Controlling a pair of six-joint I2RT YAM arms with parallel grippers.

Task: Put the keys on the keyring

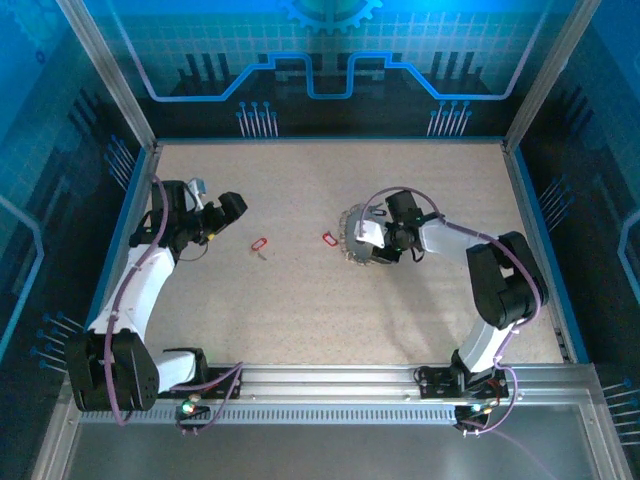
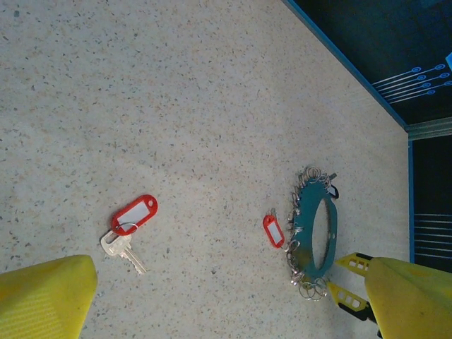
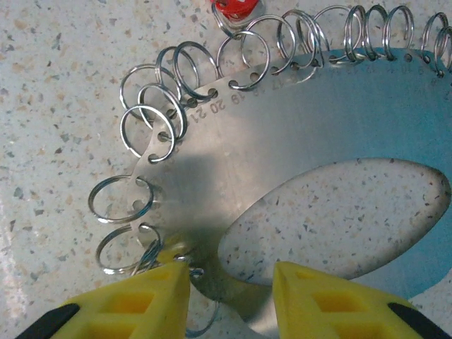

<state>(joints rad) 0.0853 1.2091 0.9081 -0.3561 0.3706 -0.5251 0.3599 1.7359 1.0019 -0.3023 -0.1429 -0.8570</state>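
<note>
My right jaws sit narrow astride the band of the keyring (image 3: 296, 134) at the wrist frame's bottom, whether gripping I cannot tell, my left jaws gape wide near the left wall (image 1: 128, 190), a red key (image 1: 259, 245) on open tabletop (image 1: 300, 320) between.

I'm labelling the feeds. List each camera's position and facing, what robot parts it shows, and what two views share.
Top external: high behind the robot, looking down at the table; shows the left end effector and right end effector.
Left wrist: above the table, looking down past its own yellow fingers at a red-tagged key and the oval plate of split rings.
Right wrist: close over that plate, own yellow fingers at bottom.
Shared: both wrist views show the plate.
</note>
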